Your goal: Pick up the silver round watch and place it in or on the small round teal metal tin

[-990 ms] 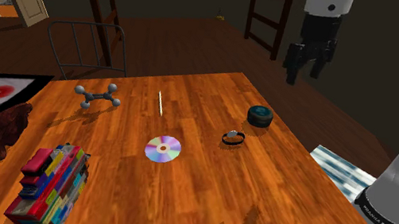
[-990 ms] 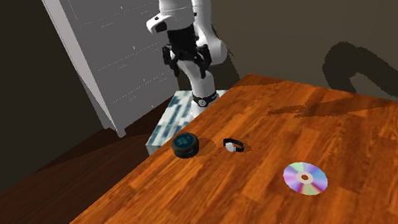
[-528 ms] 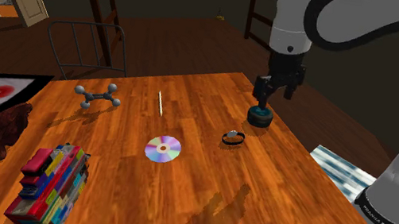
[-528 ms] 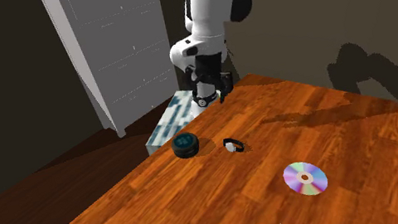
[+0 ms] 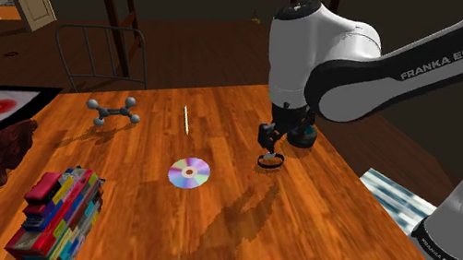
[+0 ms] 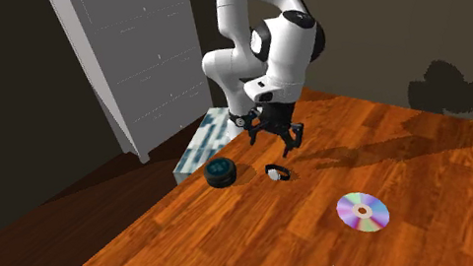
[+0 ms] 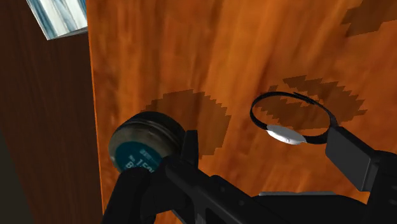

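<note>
Black two-finger gripper (image 5: 272, 140) (image 6: 278, 139) (image 7: 264, 145): carried low over the orange-brown wooden table (image 5: 318, 230) and pointed down at it.
Jaws: held apart, with nothing clasped; bare wood and shadow are seen in the gap.
Silver round watch with a thin black band (image 5: 271, 161) (image 6: 278, 172) (image 7: 286, 134): laid flat on the table just below and ahead of the open jaws. A gap is seen between it and the fingertips in the second exterior view. Its silver face is seen nearer one finger (image 7: 348, 156) than the other.
Small round dark teal tin (image 5: 305, 138) (image 6: 221, 172) (image 7: 141, 145): stood on the table just outside the other finger (image 7: 189, 143), apart from the watch. Pale lettering is seen on its top.
Shiny round disc (image 5: 189, 172) (image 6: 363, 212): laid flat, well apart from the jaws, beyond the watch on the side away from the tin.
Grey ball-and-stick model (image 5: 113, 112) and thin pale stick (image 5: 185, 119): set farther from the jaws than the disc.
Stack of multicoloured blocks (image 5: 57, 214): placed far from the jaws, near the table's edge.
</note>
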Tool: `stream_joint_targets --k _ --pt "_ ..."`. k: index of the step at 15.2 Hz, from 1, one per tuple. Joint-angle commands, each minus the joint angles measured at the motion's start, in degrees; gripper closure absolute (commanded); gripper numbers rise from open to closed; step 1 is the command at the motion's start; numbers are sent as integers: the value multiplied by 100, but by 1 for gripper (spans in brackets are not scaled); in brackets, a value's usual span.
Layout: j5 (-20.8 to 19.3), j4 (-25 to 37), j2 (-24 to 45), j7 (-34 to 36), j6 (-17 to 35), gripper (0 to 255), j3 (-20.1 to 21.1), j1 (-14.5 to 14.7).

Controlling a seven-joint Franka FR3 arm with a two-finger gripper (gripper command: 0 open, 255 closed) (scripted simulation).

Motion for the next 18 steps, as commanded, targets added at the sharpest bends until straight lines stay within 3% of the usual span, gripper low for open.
stream_joint_targets --k 1,8,15,16,18 --pt "-188 -27 216 245 209 0 147 -69" --pt "-452 -296 545 429 765 0 196 -216" --pt "-452 -295 544 429 764 0 195 -215" --pt "-452 -295 544 429 764 255 195 -215" --pt "-452 -296 543 428 764 255 195 -215"
